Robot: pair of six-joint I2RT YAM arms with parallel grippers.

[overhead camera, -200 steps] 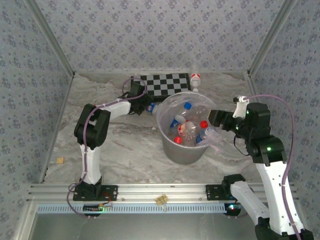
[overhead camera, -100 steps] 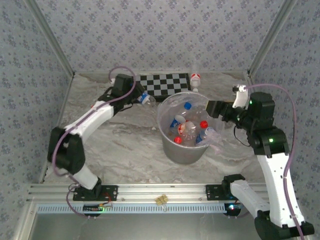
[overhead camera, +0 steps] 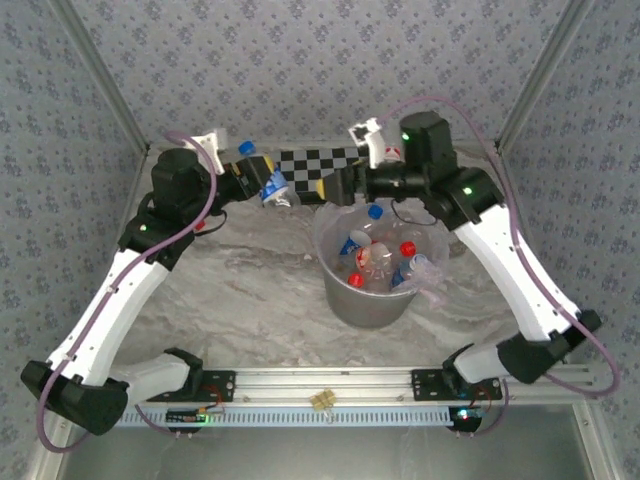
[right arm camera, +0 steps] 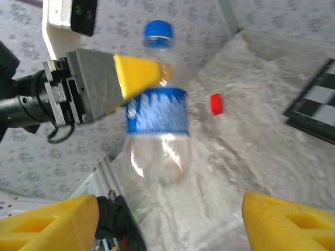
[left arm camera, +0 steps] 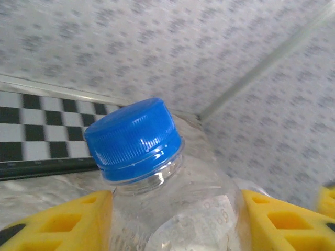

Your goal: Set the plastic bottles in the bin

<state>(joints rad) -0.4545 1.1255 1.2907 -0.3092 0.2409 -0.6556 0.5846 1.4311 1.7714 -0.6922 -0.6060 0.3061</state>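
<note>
L gripper [overhead camera: 262,178] clamped on blue-cap bottle [overhead camera: 275,190], yellow fingers [left arm camera: 68,219] either side just below its neck. Bottle is clear w/ blue label, held up off the table at far left, just left of checkerboard [overhead camera: 320,165], tilted w/ cap toward back wall. R gripper [overhead camera: 325,186] spread wide, nothing btwn its fingers [right arm camera: 47,222]. It's pointed at that bottle from the right, near but not touching, by bin's far-left rim in top view. Bin [overhead camera: 370,300] sits mid-table, several bottles [overhead camera: 375,255] piled inside, red and blue caps. Small red bit [right arm camera: 215,103] on marble table [overhead camera: 250,290] past the held bottle, can't tell what it is.
</note>
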